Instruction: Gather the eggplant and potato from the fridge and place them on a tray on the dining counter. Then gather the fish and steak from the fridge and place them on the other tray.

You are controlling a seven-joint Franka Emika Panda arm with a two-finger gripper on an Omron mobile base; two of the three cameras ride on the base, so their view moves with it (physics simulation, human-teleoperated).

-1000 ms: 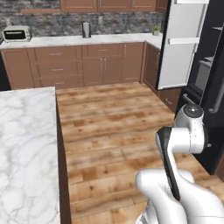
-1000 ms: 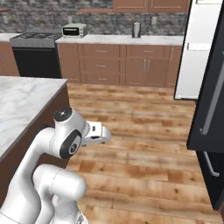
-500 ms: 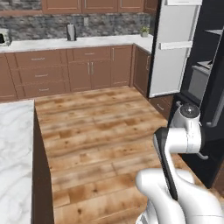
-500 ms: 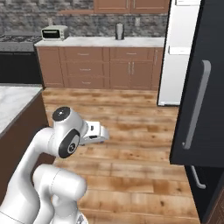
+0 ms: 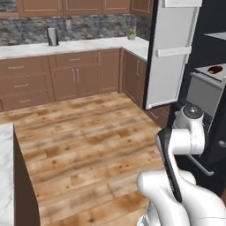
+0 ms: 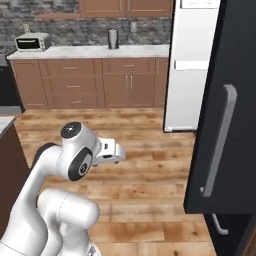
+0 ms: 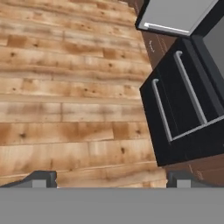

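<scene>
Over the last second the whole scene has been swung sideways by the turning base, so the tall black double-door fridge (image 5: 207,88) with its pale-lined door swung open has been brought close (a reach inside looks next). The two-finger gripper (image 7: 111,177) is held spread wide and empty, nothing touched, over the wood floor (image 7: 65,87) beside the fridge's lower drawers (image 7: 183,100).

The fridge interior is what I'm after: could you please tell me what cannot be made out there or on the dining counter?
- Fridge shelves, left base view: cut by the right edge; one dark red item too small to name.
- Right base view: the near black door hides the interior.
- Dining counter, left base view: a corner sliver; trays out of frame.
</scene>
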